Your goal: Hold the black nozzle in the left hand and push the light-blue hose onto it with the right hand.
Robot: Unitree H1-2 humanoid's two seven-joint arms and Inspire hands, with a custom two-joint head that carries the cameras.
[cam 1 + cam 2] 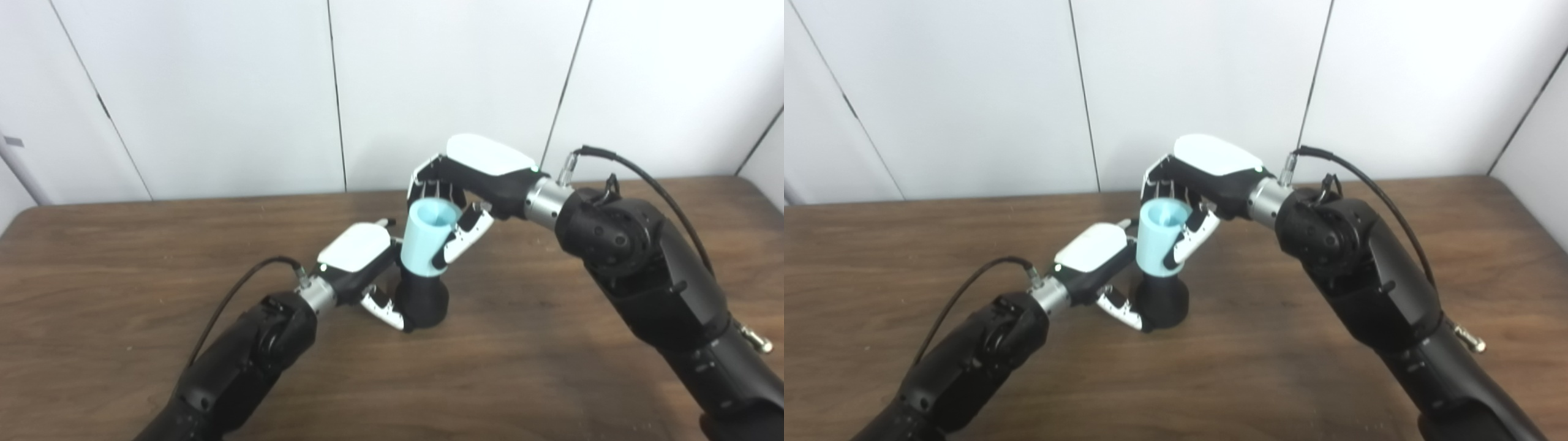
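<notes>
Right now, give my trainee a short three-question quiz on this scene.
1. True or false: the hose stands upright on top of the nozzle.
2. Which hand grips the hose? A) left B) right C) neither
3. Fill in: the nozzle's base rests on the ____.

Key
1. True; its open end faces up.
2. B; the right hand wraps the hose, while the left hand holds the nozzle.
3. table.
</notes>
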